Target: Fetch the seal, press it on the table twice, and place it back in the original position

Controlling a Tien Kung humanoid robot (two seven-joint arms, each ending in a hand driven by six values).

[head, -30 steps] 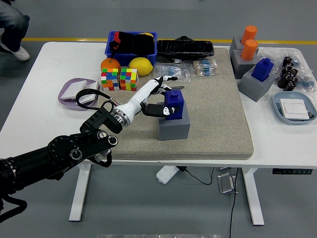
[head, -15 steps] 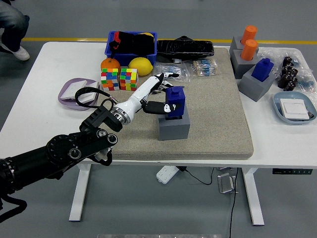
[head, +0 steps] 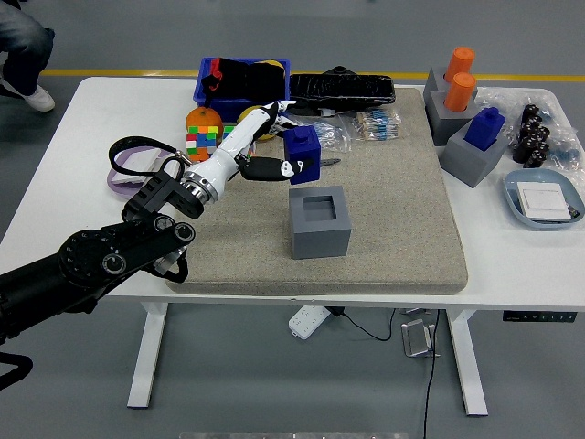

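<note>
Since the earlier frame the blue seal (head: 302, 152) has left its grey holder (head: 320, 220); the left robot hand (head: 267, 155) grips it above the mat; no writing is legible.

The left hand (head: 265, 155) has lifted the blue block-shaped seal (head: 301, 150) clear of the grey square holder (head: 320, 221), whose socket now shows empty, and carried it up and left, above the beige mat (head: 402, 219).

The robot's left hand (head: 265, 155) grips a blue block-shaped seal (head: 302, 148), held in the air behind the grey square holder (head: 320, 222), whose socket sits open.
</note>
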